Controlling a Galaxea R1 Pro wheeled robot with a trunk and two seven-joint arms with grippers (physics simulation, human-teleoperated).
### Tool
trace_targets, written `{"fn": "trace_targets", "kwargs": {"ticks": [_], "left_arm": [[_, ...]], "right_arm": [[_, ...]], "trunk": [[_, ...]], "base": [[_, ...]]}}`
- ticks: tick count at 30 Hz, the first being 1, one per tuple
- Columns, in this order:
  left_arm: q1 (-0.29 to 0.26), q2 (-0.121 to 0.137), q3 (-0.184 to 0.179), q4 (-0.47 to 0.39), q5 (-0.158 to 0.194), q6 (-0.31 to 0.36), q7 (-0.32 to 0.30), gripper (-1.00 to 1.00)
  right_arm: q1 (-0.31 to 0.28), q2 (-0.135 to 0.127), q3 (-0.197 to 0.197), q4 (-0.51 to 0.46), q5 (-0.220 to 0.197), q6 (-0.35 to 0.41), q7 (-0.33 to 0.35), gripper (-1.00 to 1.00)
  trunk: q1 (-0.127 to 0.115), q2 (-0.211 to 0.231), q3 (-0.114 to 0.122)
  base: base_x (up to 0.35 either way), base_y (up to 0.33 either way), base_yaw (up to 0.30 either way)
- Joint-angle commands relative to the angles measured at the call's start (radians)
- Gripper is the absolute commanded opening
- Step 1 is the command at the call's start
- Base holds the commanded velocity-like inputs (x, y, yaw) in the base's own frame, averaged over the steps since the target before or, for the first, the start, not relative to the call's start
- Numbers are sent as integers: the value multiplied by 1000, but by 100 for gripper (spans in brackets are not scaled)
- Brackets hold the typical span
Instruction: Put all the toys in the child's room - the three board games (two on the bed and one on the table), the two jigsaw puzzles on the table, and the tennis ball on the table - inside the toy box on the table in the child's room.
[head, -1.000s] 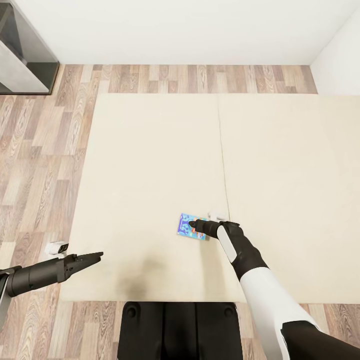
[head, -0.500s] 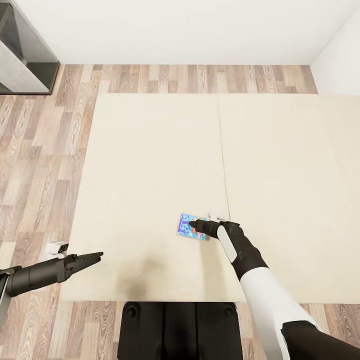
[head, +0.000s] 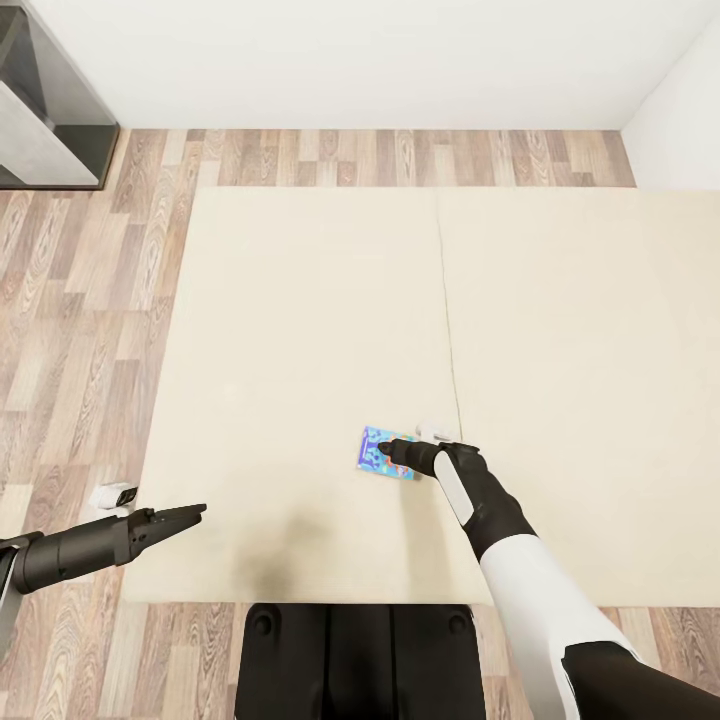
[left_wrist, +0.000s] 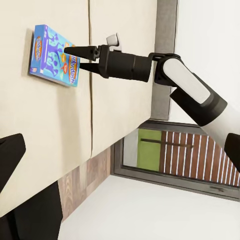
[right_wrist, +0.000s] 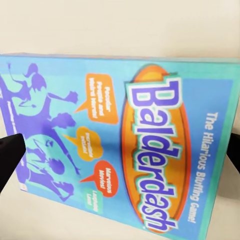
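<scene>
Thin, stiff, light board game (head: 381, 452) lies flat on bed (head: 300, 330); right gripper (left_wrist: 76, 57) held open over it; edge grasp advised.

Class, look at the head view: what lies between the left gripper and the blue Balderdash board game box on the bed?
Nothing but bare beige mattress lies between the left gripper and the blue Balderdash board game box.

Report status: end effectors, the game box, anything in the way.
Right end effector open, poised at the game box, not gripping. Left end effector idle over the bed's near edge, state unclear. Box flat on bed; nothing blocking.
</scene>
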Motion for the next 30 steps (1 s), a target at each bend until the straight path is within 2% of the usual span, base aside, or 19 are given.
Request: {"fn": "trace_targets", "kwargs": {"ticks": [1,30], "left_arm": [[0,0,0,0,-1,11,-4,100],[0,0,1,0,-1,11,-4,100]], "right_arm": [[0,0,0,-1,1,5,1,100],[0,3,1,-1,1,5,1,100]], "trunk": [[1,-2,-1],[1,-2,-1]], "base": [[0,0,0],[0,36,0]]}}
